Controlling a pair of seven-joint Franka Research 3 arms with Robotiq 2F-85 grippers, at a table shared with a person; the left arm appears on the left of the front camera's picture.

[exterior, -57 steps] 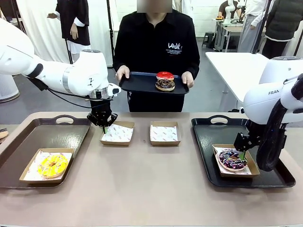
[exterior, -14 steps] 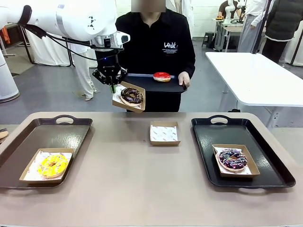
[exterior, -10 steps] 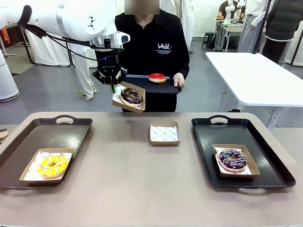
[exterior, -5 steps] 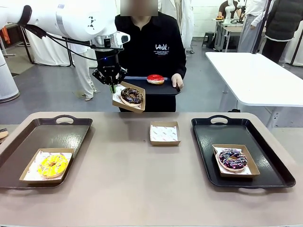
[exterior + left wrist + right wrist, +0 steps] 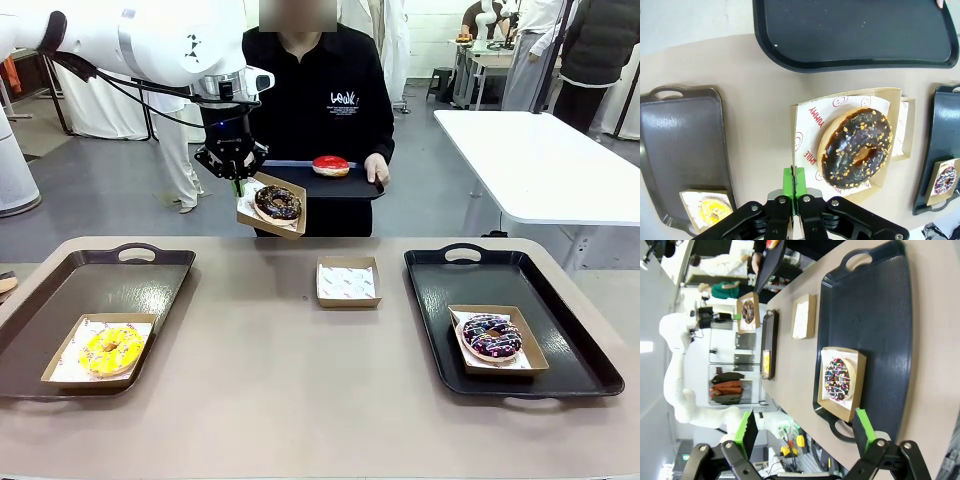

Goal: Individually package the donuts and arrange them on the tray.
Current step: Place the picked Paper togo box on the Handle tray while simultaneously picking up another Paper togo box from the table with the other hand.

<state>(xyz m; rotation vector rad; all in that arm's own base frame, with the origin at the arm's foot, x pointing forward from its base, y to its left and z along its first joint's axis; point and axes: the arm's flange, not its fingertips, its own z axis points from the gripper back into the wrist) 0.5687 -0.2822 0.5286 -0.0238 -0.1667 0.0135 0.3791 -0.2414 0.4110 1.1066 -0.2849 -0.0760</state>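
Your left hand [image 5: 238,184] is pinched fully shut on one edge of a paper-lined cardboard box [image 5: 807,125], holding it tilted in the air over the tabletop [image 5: 300,400]. The chocolate donut [image 5: 857,147] lies in that box. It is at 2 o'clock from the fingertips in the left wrist view and at 4 o'clock, just beside the hand, in the front view.

The red donut [image 5: 330,165] is at 3 o'clock of that hand, on the person's tray [image 5: 345,187]. The yellow donut [image 5: 110,348] sits boxed on the left tray [image 5: 120,275].

Your right hand [image 5: 805,422] stands wide open and holds nothing. The purple sprinkled donut [image 5: 837,380] sits boxed on the right tray [image 5: 875,315], at 1 o'clock ahead of it and well apart.
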